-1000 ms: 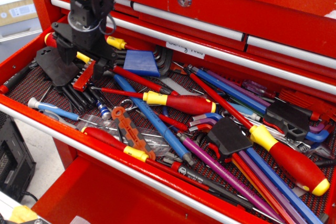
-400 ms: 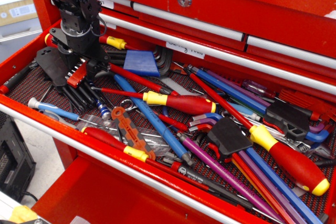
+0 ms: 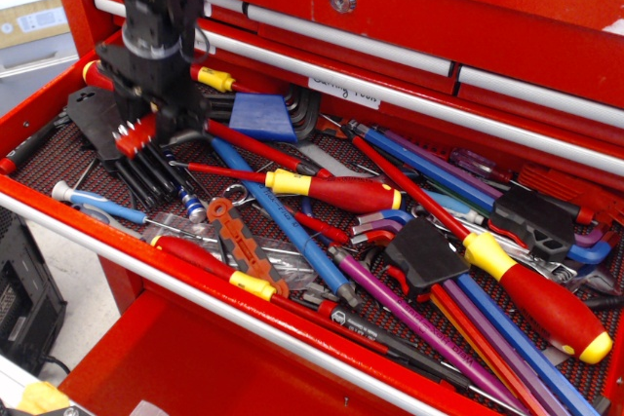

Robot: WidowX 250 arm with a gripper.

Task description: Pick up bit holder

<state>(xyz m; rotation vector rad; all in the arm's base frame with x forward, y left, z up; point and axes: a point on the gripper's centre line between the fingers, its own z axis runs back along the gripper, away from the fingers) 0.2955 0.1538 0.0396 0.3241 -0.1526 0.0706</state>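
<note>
The bit holder (image 3: 135, 139) is a small red bar with short silver-tipped bits along its upper edge. It sits tilted between the fingers of my black gripper (image 3: 144, 126) at the left end of the open red drawer (image 3: 195, 291). The gripper comes down from above and is shut on the bar's right part. The bar hangs just over the black hex keys; I cannot tell whether it touches them. Its far end is hidden by the fingers.
A black fan-shaped hex key rack (image 3: 96, 119) lies just left of the gripper. An orange perforated tool (image 3: 239, 236), a blue holder (image 3: 261, 116), several screwdrivers (image 3: 336, 192) and long hex keys crowd the drawer. Closed drawers (image 3: 390, 7) rise behind.
The gripper has shifted left and turned more upright, carrying the red bit holder with it; the bar now sits further left and its bits point up-left.
</note>
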